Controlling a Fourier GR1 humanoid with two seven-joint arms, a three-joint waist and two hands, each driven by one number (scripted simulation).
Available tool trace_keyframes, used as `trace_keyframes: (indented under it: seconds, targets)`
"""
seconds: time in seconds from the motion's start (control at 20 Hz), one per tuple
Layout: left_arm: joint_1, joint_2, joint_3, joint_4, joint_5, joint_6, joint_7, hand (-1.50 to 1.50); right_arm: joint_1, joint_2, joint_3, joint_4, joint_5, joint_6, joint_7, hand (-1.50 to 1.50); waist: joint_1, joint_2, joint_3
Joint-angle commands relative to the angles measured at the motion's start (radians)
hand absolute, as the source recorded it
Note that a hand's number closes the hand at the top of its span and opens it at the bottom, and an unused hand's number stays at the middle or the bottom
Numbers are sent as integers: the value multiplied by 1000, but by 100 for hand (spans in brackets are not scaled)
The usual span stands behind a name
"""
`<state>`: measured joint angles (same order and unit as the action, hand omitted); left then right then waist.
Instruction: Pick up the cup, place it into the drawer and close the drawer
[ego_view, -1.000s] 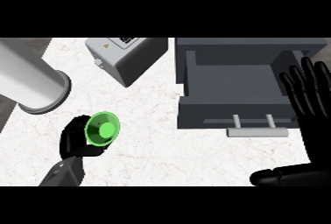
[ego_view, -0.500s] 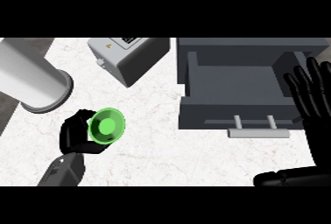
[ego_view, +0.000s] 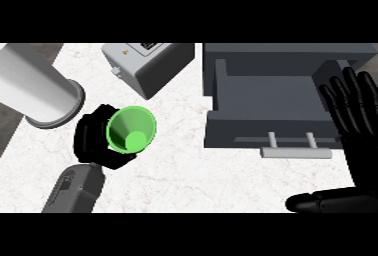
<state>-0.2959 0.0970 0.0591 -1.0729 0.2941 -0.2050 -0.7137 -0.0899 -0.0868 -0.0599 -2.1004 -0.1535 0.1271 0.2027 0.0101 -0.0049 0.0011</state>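
A green cup (ego_view: 131, 130) is held above the white counter at the left, its mouth facing up toward me. My left hand (ego_view: 94, 137) is curled round it from the left and below. The grey drawer (ego_view: 269, 97) stands pulled out at the right, with a pale bar handle (ego_view: 294, 149) on its front. My right hand (ego_view: 354, 112) rests open at the right edge, fingers up, over the drawer's right side.
A large grey cylinder (ego_view: 33, 92) lies at the far left, close to the cup. A grey box-shaped appliance (ego_view: 148, 65) stands at the back, between cylinder and drawer. Marbled counter (ego_view: 214, 180) stretches in front.
My left hand has carried the green cup a little up and to the right, toward the drawer, and the cup now looks nearer. The right hand has barely moved.
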Motion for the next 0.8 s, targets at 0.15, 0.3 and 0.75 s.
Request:
trace_keyframes:
  seconds: [0.15, 0.3, 0.75]
  targets:
    - [-88, -34, -33, -294, 63, 110, 314, 150, -7, -15, -36, 26, -22, 15, -23, -150, -6, 1, 0]
    - [-164, -53, -37, -316, 46, 184, 381, 150, 13, 0, -17, 22, 7, 7, -43, -150, -11, 3, -1]
    - [-370, -96, -117, -263, -70, 356, 477, 150, -11, -10, -24, 8, -13, 2, 4, -150, -17, 5, -1]
